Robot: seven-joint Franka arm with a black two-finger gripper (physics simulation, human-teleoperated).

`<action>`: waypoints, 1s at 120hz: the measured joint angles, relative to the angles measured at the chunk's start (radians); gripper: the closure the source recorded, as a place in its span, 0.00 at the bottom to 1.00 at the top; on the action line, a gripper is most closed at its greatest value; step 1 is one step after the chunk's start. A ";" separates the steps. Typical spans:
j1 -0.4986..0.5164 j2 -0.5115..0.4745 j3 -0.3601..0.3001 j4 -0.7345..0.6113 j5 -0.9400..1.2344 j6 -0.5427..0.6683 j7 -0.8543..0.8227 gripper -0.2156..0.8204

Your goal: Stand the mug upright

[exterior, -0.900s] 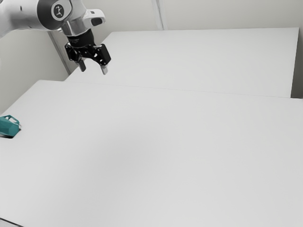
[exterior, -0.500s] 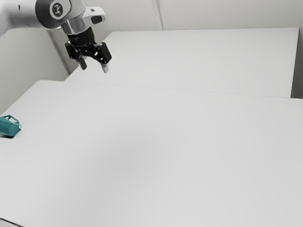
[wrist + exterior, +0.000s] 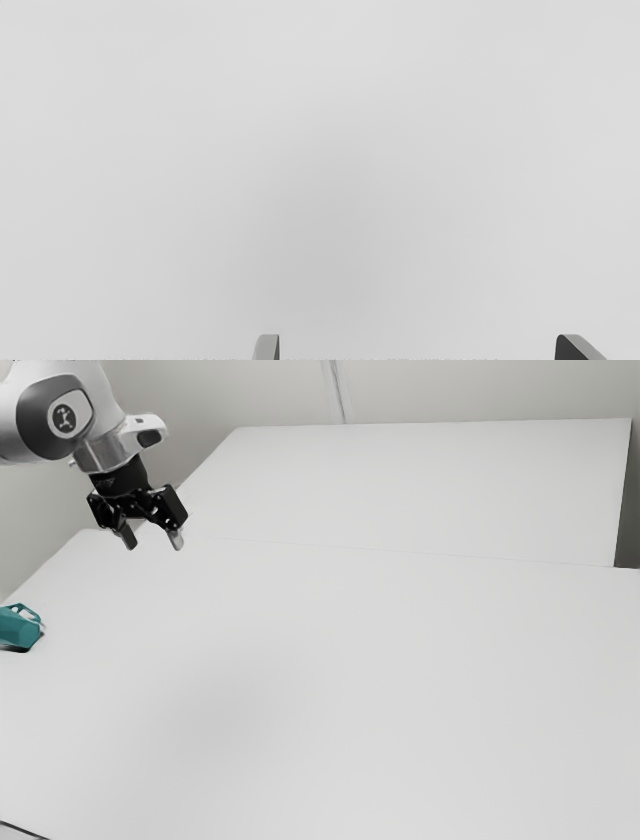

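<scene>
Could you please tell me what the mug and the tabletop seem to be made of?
The mug looks like ceramic or hard plastic, fairly matte: even teal color, flat-looking facets, no bright highlights. I can't tell which.

The tabletop could be laminate or painted board, smooth and matte: plain white, softly shaded, without visible grain or sharp reflections.

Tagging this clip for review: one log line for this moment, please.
gripper: open, above table | teal mug: tipped over | task: not done

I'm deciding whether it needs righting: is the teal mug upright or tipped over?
Tipped: the teal mug lies on its side, its handle looping above its body.
</scene>
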 joint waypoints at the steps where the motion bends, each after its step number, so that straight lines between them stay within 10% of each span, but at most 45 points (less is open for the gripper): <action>1: 0.005 -0.003 0.000 -0.007 -0.002 0.004 0.004 0.21; 25: 0.111 -0.078 0.024 -0.127 -0.059 0.075 0.127 0.21; 120: 0.111 -0.087 0.559 -0.273 -0.138 0.264 0.612 0.21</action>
